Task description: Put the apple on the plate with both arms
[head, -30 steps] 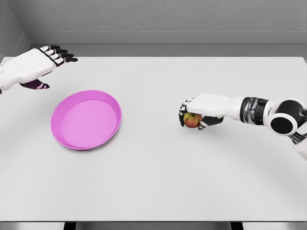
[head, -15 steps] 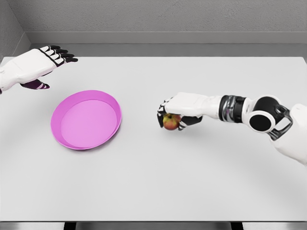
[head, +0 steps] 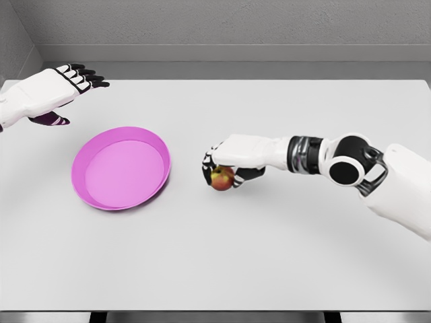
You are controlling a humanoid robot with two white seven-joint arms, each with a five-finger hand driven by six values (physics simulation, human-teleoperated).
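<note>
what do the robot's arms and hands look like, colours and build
Both arms have smooth white shells. The right arm shows a round black joint ringed in white and a grey-and-black banded wrist section. The right hand and left hand have white backs with black finger segments and tips; the left's underside looks dark purple. No cables or markings are visible.

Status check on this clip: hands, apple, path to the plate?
Right hand shut on apple, right of the pink plate. Left hand open, beyond the plate. No obstacle between apple and plate.
</note>
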